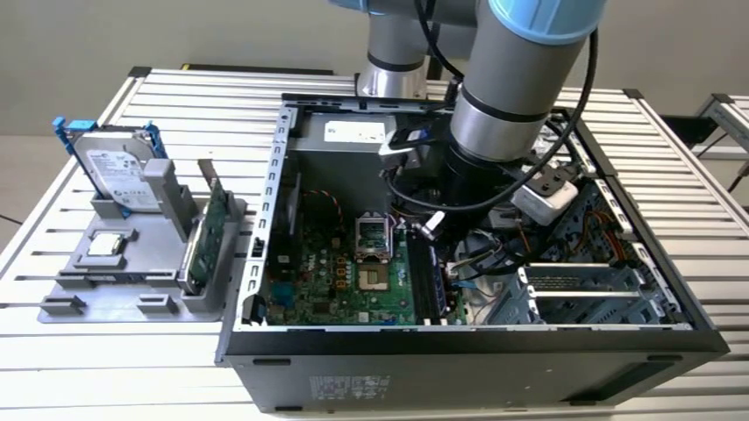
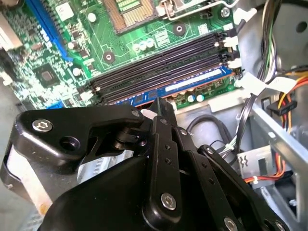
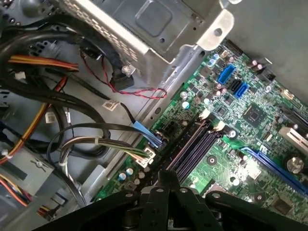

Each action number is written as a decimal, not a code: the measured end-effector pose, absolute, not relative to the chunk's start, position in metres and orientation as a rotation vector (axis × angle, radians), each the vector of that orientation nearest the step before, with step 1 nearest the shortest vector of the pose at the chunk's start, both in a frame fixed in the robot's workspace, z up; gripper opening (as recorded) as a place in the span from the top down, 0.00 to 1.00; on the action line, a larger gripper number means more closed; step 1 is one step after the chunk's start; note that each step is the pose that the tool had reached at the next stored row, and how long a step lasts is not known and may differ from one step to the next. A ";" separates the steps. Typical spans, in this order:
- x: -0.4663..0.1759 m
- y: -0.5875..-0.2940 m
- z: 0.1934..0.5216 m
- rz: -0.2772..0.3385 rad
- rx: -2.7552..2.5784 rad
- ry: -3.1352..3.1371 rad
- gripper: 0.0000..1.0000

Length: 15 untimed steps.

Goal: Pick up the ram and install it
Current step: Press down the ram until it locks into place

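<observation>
Blue ram [image 2: 192, 84] in slot, claw [image 2: 156, 113] just above.

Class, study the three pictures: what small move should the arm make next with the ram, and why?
Probably a gentle, even press straight down. In the second wrist view the ram already lies along the outermost of the black slots, with the pincer right above its edge. Whether it is fully seated, or the end latches closed, cannot be told, so press lightly and check.
</observation>
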State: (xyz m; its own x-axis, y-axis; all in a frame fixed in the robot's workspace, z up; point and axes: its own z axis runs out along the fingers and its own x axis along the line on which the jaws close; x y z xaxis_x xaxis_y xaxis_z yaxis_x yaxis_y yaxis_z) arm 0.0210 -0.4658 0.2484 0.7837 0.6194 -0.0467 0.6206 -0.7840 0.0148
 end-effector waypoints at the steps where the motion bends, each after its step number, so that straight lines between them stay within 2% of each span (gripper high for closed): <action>1: 0.021 -0.466 0.248 -0.061 2.930 1.047 1.00; 15: 0.020 -0.466 0.248 -0.056 2.803 1.342 1.00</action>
State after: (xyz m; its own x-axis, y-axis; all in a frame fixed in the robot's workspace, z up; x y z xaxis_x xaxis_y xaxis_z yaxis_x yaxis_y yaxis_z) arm 0.0202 -0.4659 0.2478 0.6267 0.7779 -0.0467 0.7791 -0.6268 0.0145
